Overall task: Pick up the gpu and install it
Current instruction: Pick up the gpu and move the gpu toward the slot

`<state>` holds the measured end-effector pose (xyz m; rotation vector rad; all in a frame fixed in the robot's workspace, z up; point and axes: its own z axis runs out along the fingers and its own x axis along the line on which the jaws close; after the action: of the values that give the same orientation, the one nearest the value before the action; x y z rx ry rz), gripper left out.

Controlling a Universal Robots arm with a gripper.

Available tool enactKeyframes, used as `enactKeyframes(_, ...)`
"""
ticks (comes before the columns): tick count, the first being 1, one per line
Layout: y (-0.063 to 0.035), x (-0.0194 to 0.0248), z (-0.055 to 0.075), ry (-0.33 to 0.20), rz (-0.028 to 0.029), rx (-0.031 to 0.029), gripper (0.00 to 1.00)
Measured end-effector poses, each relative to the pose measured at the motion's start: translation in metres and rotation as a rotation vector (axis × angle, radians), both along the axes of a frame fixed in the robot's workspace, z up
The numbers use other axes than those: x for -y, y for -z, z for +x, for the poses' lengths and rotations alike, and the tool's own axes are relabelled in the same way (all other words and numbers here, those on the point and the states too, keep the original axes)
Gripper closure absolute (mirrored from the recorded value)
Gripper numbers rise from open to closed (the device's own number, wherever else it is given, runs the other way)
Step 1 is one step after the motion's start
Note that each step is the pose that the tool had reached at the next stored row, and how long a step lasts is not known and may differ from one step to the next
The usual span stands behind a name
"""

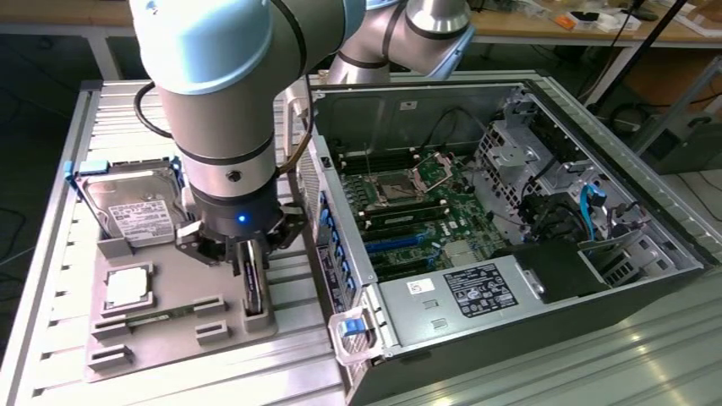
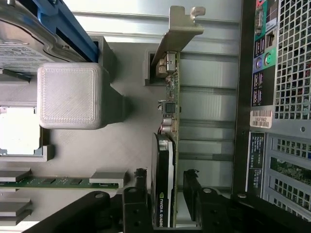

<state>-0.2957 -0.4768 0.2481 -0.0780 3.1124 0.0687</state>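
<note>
The gpu (image 1: 255, 292) stands on its edge in a slot of the grey holder tray (image 1: 169, 342), left of the open computer case in the exterior view. In the wrist view the gpu (image 2: 171, 102) is a thin dark card with a silver bracket (image 2: 181, 29) at its far end. My gripper (image 1: 243, 254) is lowered over it. The gripper (image 2: 165, 194) straddles the card, with one black finger (image 2: 140, 191) on each side and a narrow gap left on both sides. It is open and nothing is lifted.
The tray also holds a silver hard drive (image 1: 135, 207), a CPU (image 1: 128, 286) and a green RAM stick (image 1: 147, 319). The open computer case (image 1: 508, 220) with its motherboard (image 1: 423, 211) lies at the exterior view's right, close beside the tray. Its rear panel (image 2: 282, 97) faces the card across a strip of bare metal table.
</note>
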Motion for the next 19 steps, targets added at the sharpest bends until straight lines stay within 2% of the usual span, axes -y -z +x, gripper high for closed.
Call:
enactKeyframes(1, 0.0000, 0.0000, 0.0000, 0.000, 0.0001, 0.0001, 0.60)
enactKeyframes(2, 0.0000, 0.0000, 0.0000, 0.000, 0.0000, 0.0000, 0.60)
enactKeyframes(4, 0.0000, 0.0000, 0.0000, 0.000, 0.0000, 0.0000, 0.72)
enactKeyframes(5, 0.0000, 0.0000, 0.0000, 0.000, 0.0000, 0.0000, 0.73)
enactKeyframes(19, 0.0000, 0.0000, 0.0000, 0.000, 0.0001, 0.0001, 0.73)
